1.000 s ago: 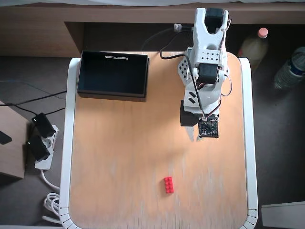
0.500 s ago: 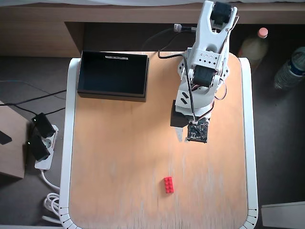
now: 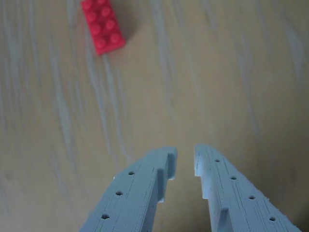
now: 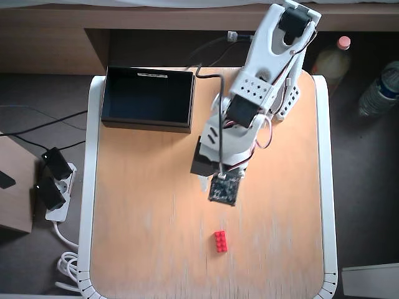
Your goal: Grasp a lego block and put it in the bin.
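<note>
- Gripper (image 3: 186, 162) is hanging over bare counter (image 4: 137, 205) with its two pale fingers showing only a narrow slit between the tips and nothing held; a gap that tight is looking too small to take the brick, so a descent without widening would be ending with a fingertip landing on the studs.
- Lego block (image 3: 102, 24) is lying flat at the top left of the wrist view, well apart from the fingertips and off to one side of the line they are pointing along; a straight push forward is likely missing it or clipping a corner.
- Light plastic is sitting loose on smooth wood, so a glancing touch is liable to be skidding or spinning the block away, possibly toward the near rim of the counter in the overhead view (image 4: 220, 241).
- Block's long axis is lying at a slant to the fingers in the wrist view; closing across the length instead of the short width is risking a weak, twisting hold.
- Bin (image 4: 147, 98) is standing at the far left corner in the overhead view, well apart from the block; a poor pinch is risking a drop during the carry, or a release onto the near wall.
</note>
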Available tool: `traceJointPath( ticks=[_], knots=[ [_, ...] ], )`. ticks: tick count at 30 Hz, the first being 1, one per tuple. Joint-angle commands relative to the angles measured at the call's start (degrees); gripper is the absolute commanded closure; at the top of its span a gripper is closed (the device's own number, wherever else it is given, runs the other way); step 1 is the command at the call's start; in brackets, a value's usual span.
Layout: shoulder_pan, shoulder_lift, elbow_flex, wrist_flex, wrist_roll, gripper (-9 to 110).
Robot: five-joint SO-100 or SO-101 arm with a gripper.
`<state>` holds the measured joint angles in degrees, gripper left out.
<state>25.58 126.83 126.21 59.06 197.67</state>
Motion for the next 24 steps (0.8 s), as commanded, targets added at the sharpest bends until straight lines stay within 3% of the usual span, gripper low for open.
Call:
traceJointPath(
  ticks=[1,14,24],
  knots=[
    [0.53,-7.12,-11.34,-1.85,0.79,97],
    [-4.75,-25.93,-24.26,-5.62,-3.25,81],
    [-10.11,-33.13,-30.67,-5.98,-5.19,76]
  ],
)
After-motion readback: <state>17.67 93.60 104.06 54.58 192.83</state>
